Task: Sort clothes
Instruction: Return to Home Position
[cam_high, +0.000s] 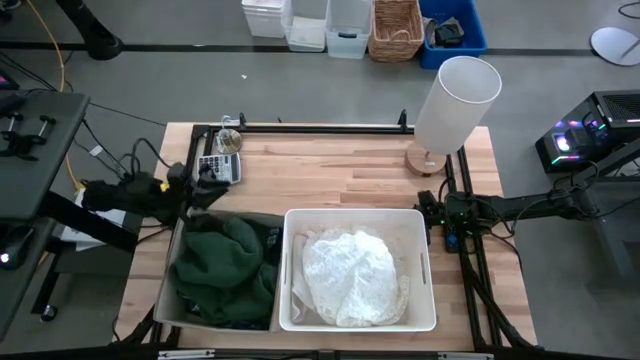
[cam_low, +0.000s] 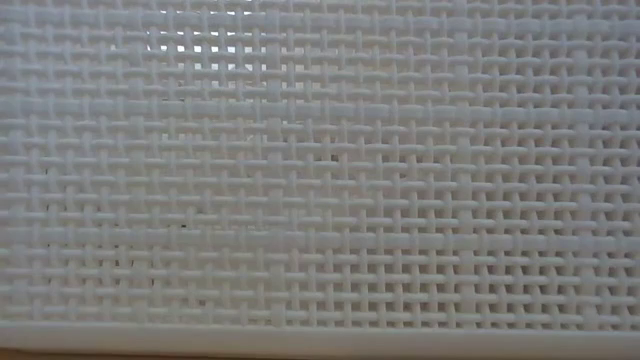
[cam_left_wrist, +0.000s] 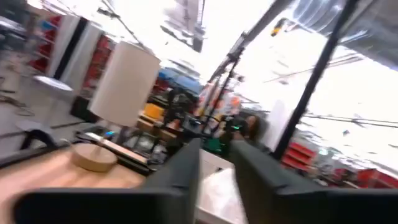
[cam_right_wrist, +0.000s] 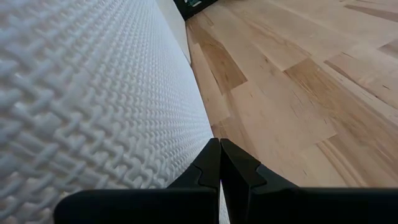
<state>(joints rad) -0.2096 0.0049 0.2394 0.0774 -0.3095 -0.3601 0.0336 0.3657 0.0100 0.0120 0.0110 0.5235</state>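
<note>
A dark green garment (cam_high: 225, 262) lies heaped in the beige bin (cam_high: 168, 300) at the near left. White garments (cam_high: 350, 275) lie piled in the white plastic bin (cam_high: 430, 300) beside it; that bin's woven wall (cam_low: 320, 180) fills the low view. My left gripper (cam_high: 205, 183) is at the beige bin's far left corner; its fingers are open and empty in the left wrist view (cam_left_wrist: 217, 180). My right gripper (cam_high: 432, 208) is low by the white bin's far right corner, shut and empty (cam_right_wrist: 219, 163). No plaid shirt or dark grey garment shows plainly. My right gripper's shut fingertips (cam_right_wrist: 211, 155) lie level, just above the table, alongside the white bin's right outer wall (cam_right_wrist: 124, 93). I cannot tell whether they touch the wall.
A lamp with a white shade (cam_high: 455, 100) and a round wooden base (cam_high: 425, 160) stands at the far right. A small calculator-like device (cam_high: 220, 166) and a glass object (cam_high: 228, 138) sit at the far left. Bare wood (cam_high: 330, 170) lies beyond the bins.
</note>
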